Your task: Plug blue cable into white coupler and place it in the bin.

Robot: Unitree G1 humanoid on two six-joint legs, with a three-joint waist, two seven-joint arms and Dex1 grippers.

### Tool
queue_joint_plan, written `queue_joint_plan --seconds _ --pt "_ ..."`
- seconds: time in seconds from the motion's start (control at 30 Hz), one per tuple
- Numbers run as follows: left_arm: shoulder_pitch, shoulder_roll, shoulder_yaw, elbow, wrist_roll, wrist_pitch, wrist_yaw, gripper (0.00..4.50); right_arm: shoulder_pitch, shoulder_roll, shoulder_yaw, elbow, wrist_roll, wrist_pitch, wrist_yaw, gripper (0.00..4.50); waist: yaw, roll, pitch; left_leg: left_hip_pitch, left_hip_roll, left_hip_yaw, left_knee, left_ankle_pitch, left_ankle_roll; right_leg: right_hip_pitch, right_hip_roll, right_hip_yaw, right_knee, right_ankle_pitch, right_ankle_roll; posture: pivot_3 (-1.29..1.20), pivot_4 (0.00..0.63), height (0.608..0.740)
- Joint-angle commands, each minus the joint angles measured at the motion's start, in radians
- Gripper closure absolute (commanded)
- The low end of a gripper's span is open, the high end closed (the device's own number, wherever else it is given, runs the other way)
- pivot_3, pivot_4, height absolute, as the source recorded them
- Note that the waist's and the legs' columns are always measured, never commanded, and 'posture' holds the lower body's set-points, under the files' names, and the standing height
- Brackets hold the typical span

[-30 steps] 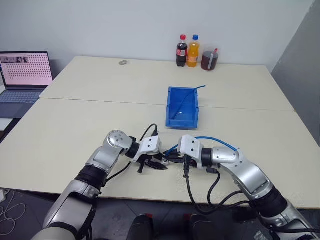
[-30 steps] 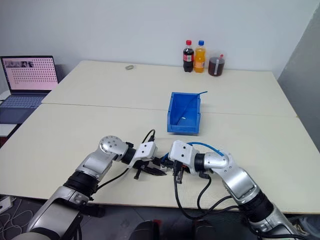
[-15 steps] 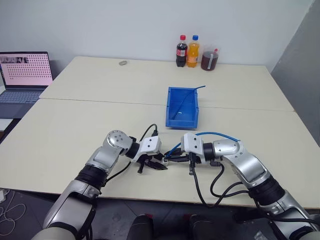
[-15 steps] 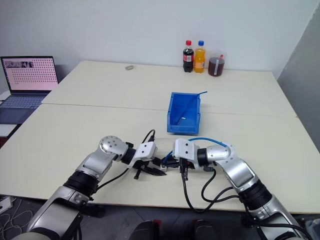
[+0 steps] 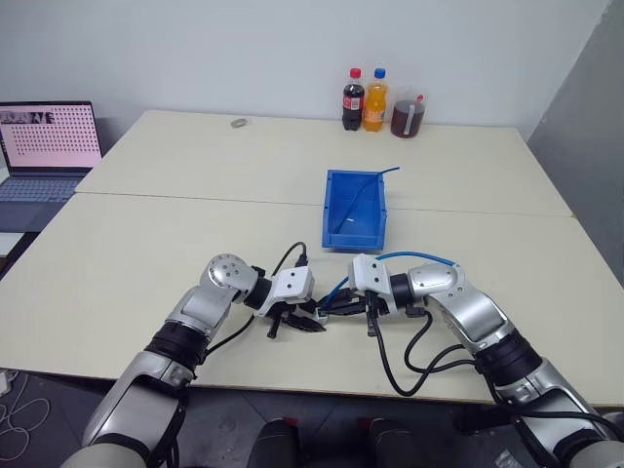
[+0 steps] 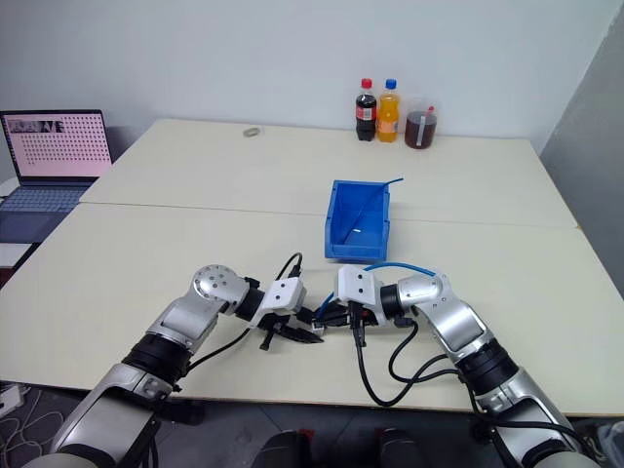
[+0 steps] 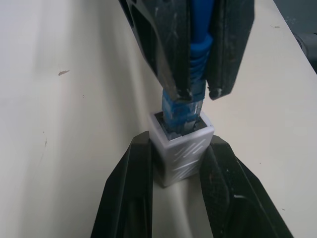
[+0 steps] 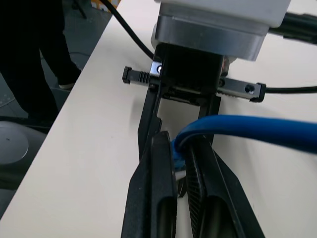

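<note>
— Since the earlier frame, what has been moved?
— Only the right arm's elbow has been drawn in; the right gripper (image 7: 198,47) is kept clamped on the blue cable (image 5: 414,258).

— And the white coupler (image 7: 181,148)?
— It is pinched by the left gripper (image 7: 173,191), with the plug seated in its socket, just short of the bin (image 5: 355,209).

— Beyond the bin?
— Bottles (image 5: 366,98) are seen.

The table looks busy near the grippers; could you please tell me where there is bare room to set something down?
Bare: between the laptop and the bin, and right of the bin. Crowded: the front edge, where the left gripper and right gripper meet, and around the bottles.
</note>
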Motion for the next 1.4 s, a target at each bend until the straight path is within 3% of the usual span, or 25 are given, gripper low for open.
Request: queue_joint_plan --seconds 0.03,0.37,0.43,0.73,0.83,0.93,1.03,1.13,1.4 --pt "0.025 -0.006 -0.053 0.010 0.032 0.008 -0.024 3.53 0.024 -0.002 0.068 0.043 -0.058 0.006 0.020 4.50 0.000 0.000 0.000 0.000 0.000 0.000 0.000 0.000 0.000 0.000 0.000 0.000 0.000 0.000 0.000 0.00 0.150 0.740" --pt "0.036 -0.015 -0.033 0.005 0.021 0.020 0.005 3.53 0.048 -0.005 0.030 -0.006 -0.063 0.003 -0.018 4.50 0.000 0.000 -0.001 0.001 0.000 0.000 0.000 0.000 0.000 0.001 0.000 0.000 0.000 0.000 -0.001 0.00 0.150 0.740" --pt "0.037 -0.009 -0.020 0.007 0.016 0.040 0.015 2.83 0.048 -0.011 0.007 -0.028 -0.053 0.008 -0.027 4.50 0.000 0.000 -0.001 0.001 0.000 0.000 0.000 0.000 0.000 0.001 0.000 0.000 0.000 0.000 0.000 0.00 0.150 0.740" --pt "0.103 0.042 0.084 -0.113 -0.078 0.048 0.026 1.04 0.065 -0.029 -0.084 -0.169 0.025 0.104 -0.068 4.50 0.000 0.000 0.003 0.000 0.000 0.000 0.000 0.000 0.000 0.000 0.000 0.000 0.000 0.000 0.000 0.00 0.150 0.740" --pt "0.129 0.058 0.167 -0.181 -0.115 0.057 0.102 0.48 0.073 -0.030 -0.144 -0.240 0.077 0.173 -0.095 4.50 0.000 0.001 0.007 -0.004 0.001 0.000 0.000 0.000 0.000 -0.004 0.000 0.000 0.001 0.000 0.000 0.00 0.150 0.740" --pt "0.147 0.060 0.279 -0.290 -0.190 0.172 0.212 0.02 0.063 -0.026 -0.263 -0.313 0.167 0.273 -0.156 4.50 0.001 0.001 0.014 -0.013 0.001 -0.002 0.002 0.000 0.000 -0.012 0.001 -0.001 0.003 0.001 0.001 0.00 0.150 0.740" --pt "0.176 0.077 0.340 -0.408 -0.262 0.300 0.263 0.00 0.023 -0.023 -0.365 -0.313 0.235 0.345 -0.210 4.50 0.000 0.001 0.014 -0.014 0.001 -0.004 0.003 0.000 0.000 -0.012 0.001 -0.003 0.002 0.001 0.001 0.00 0.150 0.740" --pt "0.194 0.102 0.377 -0.475 -0.298 0.375 0.297 0.00 -0.069 -0.019 -0.434 -0.197 0.245 0.352 -0.257 4.50 -0.002 0.001 0.015 -0.014 0.000 -0.003 0.002 0.000 0.000 -0.011 0.000 -0.003 0.001 0.001 0.001 0.00 0.150 0.740" --pt "0.130 0.104 0.366 -0.426 -0.287 0.363 0.329 0.00 -0.498 0.061 -0.406 0.555 0.071 0.185 -0.392 4.50 -0.013 0.001 0.021 -0.013 0.001 -0.002 0.003 0.000 0.000 -0.012 0.001 -0.002 0.002 0.002 0.000 0.00 0.150 0.740"
